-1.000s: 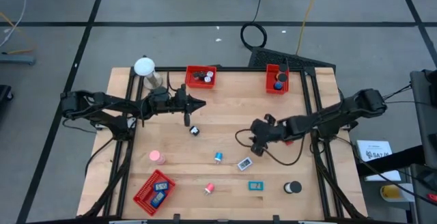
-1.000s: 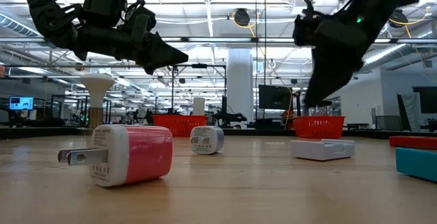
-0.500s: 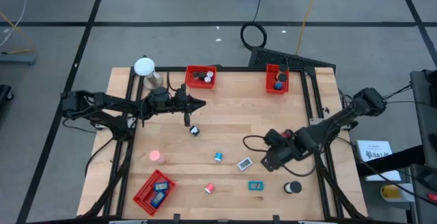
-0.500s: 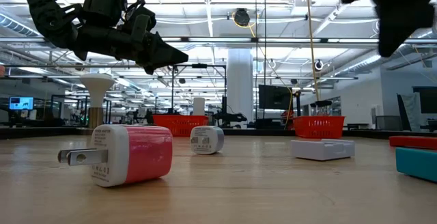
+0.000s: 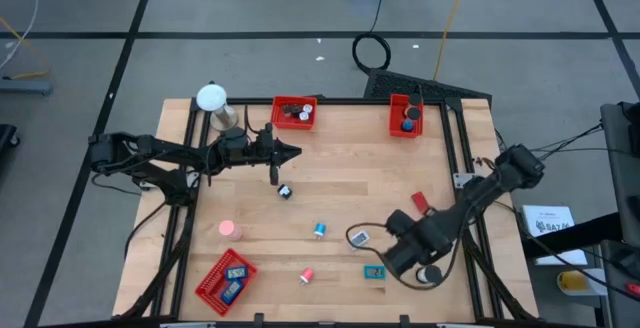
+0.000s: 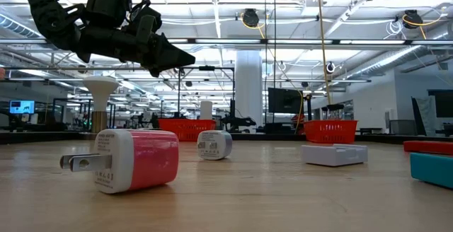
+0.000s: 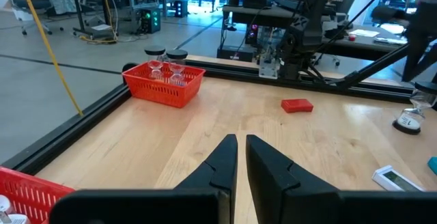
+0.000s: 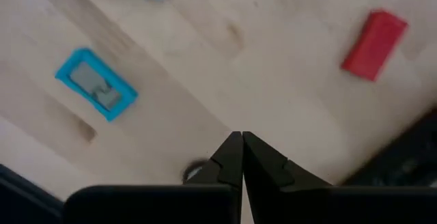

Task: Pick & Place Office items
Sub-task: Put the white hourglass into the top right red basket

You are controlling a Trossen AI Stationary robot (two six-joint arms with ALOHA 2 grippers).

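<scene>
watching high view: your right gripper (image 5: 385, 261) has swung from mid-bench to the near edge, over the blue piece (image 5: 375, 273) and black roll (image 5: 429, 275); red block (image 5: 419, 202) lies bare behind it.
low view: right arm gone; left gripper (image 6: 180, 59) unmoved.
right wrist view: fingers together, empty, so expect a fresh pick.
left wrist view: fingers nearly together, idle.

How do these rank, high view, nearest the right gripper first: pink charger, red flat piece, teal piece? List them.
1. Teal piece, beside the right gripper.
2. Red flat piece, toward the right edge.
3. Pink charger, left side.
</scene>
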